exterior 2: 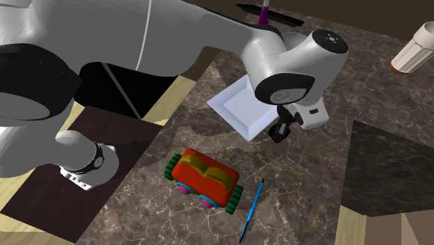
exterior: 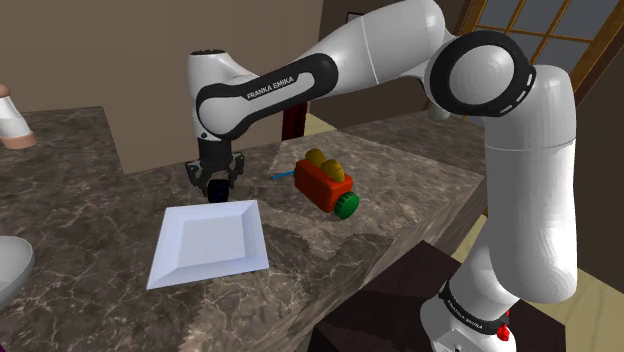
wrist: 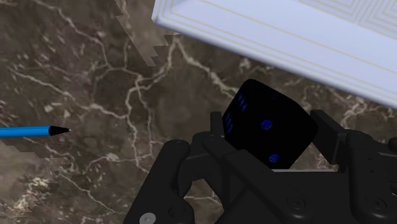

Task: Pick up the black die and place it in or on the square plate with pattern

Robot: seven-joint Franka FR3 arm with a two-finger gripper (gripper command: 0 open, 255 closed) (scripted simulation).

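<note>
Hand (wrist: 272, 127): black, two fingers (wrist: 326, 132), open around the die, one finger on either side. In the shoulder view it (exterior: 217, 188) hangs low over the desk at the plate's far edge, pointing down.

Die (wrist: 270, 124): black with blue pips, tilted between the fingers with one corner up. It sits just beside the plate's rim and outside the plate. Whether it touches the desk cannot be told.

Plate (exterior: 208, 243): square, white, with a raised rim and flat centre; thin lines run along the rim in the wrist view (wrist: 286, 38). It lies flat on the desk, with nothing on it.

Desk (exterior: 100, 200): dark brown marble with pale veins.

Pen (exterior 2: 252, 210): blue with a black tip, lying flat on the desk between the hand and the toy car, near the car.

Toy car (exterior: 325, 180): red body, green wheels, brownish-yellow lumps on top. It stands on the desk to the shoulder view's right of the hand, well apart from the plate.

Arm (exterior: 400, 50): white with dark joints, reaching from the stand across to the shoulder view's left.

Bottle (exterior 2: 415, 47): white with an orange end, at the second exterior view's upper right, well apart from the plate.
</note>
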